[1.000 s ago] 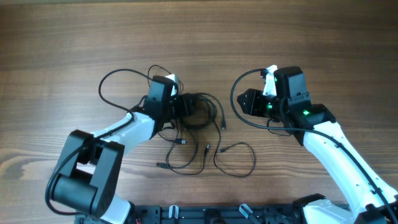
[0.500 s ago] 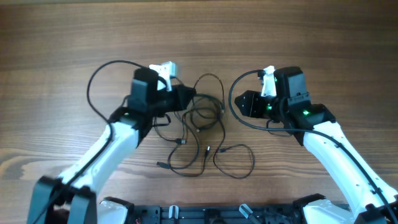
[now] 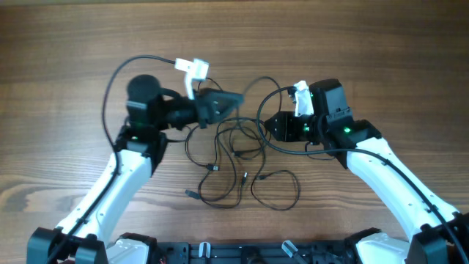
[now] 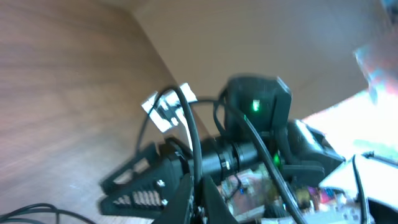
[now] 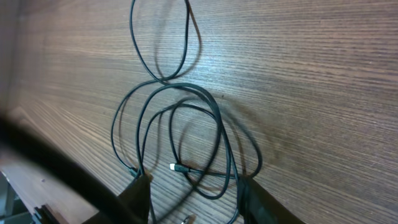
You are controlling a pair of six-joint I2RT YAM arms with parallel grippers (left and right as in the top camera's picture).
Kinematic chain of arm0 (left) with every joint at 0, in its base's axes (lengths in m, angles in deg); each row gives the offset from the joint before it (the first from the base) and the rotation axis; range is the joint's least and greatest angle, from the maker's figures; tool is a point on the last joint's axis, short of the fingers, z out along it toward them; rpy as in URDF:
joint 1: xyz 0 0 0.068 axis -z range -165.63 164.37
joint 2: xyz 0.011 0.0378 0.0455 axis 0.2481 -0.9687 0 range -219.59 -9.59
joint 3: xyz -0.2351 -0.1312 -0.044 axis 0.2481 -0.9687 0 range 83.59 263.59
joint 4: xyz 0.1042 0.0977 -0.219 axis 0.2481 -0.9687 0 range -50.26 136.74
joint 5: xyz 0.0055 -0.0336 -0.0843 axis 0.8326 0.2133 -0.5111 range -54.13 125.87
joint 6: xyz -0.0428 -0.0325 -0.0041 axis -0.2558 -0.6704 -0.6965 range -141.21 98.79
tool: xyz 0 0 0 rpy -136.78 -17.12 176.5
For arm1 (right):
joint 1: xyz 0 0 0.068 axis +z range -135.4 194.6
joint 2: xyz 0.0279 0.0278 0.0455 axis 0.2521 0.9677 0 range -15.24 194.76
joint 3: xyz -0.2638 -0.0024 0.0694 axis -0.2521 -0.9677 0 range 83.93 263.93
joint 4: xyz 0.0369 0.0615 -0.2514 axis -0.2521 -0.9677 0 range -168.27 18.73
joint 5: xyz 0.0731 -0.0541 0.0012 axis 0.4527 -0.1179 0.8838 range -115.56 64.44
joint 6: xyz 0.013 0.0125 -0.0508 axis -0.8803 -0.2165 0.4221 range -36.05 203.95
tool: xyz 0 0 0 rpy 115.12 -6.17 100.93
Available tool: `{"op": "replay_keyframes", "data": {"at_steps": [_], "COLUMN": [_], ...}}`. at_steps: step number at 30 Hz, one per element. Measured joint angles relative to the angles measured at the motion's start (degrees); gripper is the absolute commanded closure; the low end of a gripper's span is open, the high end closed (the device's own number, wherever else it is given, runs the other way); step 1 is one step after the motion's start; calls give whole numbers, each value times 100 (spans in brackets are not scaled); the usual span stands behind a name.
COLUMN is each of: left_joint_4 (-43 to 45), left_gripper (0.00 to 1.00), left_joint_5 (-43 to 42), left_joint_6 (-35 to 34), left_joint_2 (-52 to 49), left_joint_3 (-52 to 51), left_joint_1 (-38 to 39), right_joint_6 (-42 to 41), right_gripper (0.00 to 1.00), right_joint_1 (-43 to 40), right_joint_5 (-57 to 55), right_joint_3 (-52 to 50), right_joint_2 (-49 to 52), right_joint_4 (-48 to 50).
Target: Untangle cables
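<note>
**Tangle held up from one side, the other gripper open beside it**

The cables lie as a loose dark knot at the centre of the table, with loops trailing to 6 o'clock. At 11 o'clock of the knot, the left gripper is clamped on a black strand and holds it above the wood, likely to draw that strand out of the crossings. At 2 o'clock the right gripper has its fingers spread with nothing pinched, and seems placed to take a counter-hold. There are two arms, and several small plug tips lie on the wood. One white block sits on the left gripper at 11 o'clock and a second white block on the right gripper at 1 o'clock. There are perhaps three or four cables, but the overlaps hide the true number.
</note>
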Motion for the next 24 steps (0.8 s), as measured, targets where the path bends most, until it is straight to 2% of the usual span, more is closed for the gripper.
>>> {"op": "replay_keyframes", "data": {"at_steps": [2, 4, 6, 8, 13, 18, 21, 24], "left_joint_4": [-7, 0, 90, 579, 2951, 3560, 3991, 4048], "left_gripper": [96, 96, 96, 96, 96, 96, 96, 96], "left_joint_5": [4, 20, -37, -192, -579, -667, -697, -713], "left_joint_6": [-52, -291, -732, -1263, -3062, -4083, -4522, -4739], "left_joint_2": [2, 2, 2, 0, 70, 74, 74, 76], "left_joint_3": [0, 0, -2, -2, -17, -11, -9, -7], "left_joint_1": [-531, -1202, -1637, -1902, -1993, -1993, -1993, -1993], "right_joint_6": [11, 20, 22, 22, 260, 411, 555, 584], "right_gripper": [42, 41, 42, 42, 42, 42, 42, 41], "right_joint_1": [0, 0, 24, 127, 483, 518, 531, 542], "right_joint_5": [0, 0, 0, 0, 15, 22, 20, 20], "right_joint_3": [0, 0, 0, 0, 4, -4, -4, -4], "right_joint_2": [20, 20, 20, 33, 767, 1462, 1714, 1943], "right_joint_4": [2, 22, 48, 114, 688, 1753, 2452, 3047]}}
